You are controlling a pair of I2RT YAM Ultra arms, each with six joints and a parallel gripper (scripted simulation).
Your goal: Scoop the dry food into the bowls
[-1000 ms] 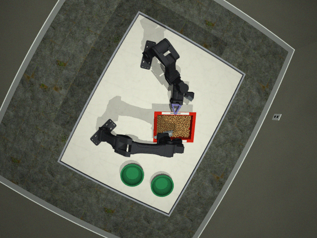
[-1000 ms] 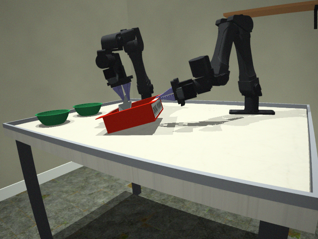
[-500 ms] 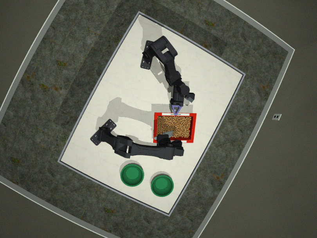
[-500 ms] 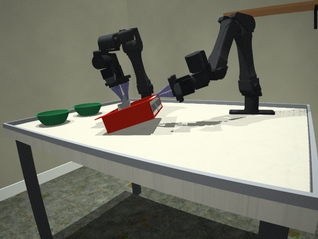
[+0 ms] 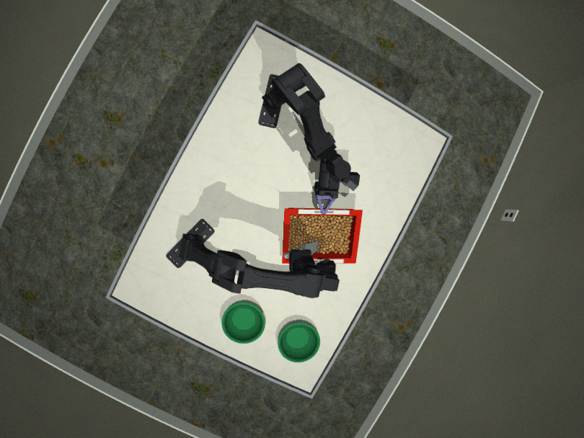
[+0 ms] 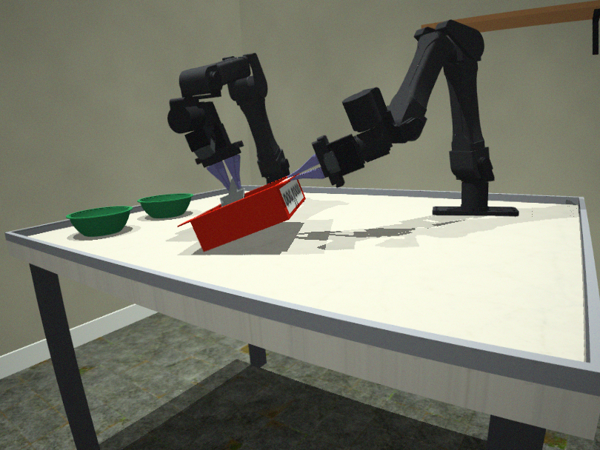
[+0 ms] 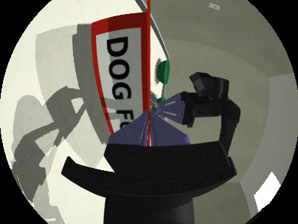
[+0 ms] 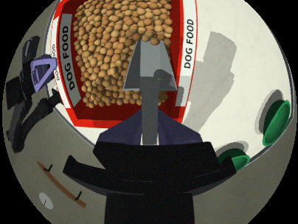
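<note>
Standing on mottled grey-green floor near plain walls, the table (image 5: 226, 155) (image 6: 412, 271) has a pale top and raised grey rim. The left gripper (image 5: 324, 210) (image 6: 290, 177) (image 7: 149, 113) (image 8: 57, 61) is clamped on the edge of the tilted red box (image 5: 358, 235) (image 6: 242, 217) (image 7: 119, 21) (image 8: 97, 123); the right gripper (image 6: 234, 186) (image 8: 150, 118) grips the scoop (image 5: 308, 246) (image 6: 232, 195) (image 8: 151, 63), its blade inside the box. Two green bowls (image 5: 243, 322) (image 5: 298, 341) (image 6: 99, 221) (image 6: 165, 206) stand apart from it.

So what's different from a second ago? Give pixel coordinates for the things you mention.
The left gripper (image 5: 324, 211) (image 6: 290, 177) (image 7: 149, 113) moved up a little, tipping the dog food box (image 5: 358, 235) (image 6: 242, 215) (image 7: 119, 20) (image 8: 96, 123) more toward the bowls' side. The right gripper (image 5: 301, 258) (image 6: 233, 187) (image 8: 150, 112) leaned slightly that way too. Nothing got grabbed or let go: it's still the box rim and the scoop (image 5: 308, 246) (image 6: 232, 195) (image 8: 151, 63). The green bowls (image 5: 243, 340) (image 6: 99, 223) (image 7: 163, 71) (image 8: 276, 123) stayed put.
</note>
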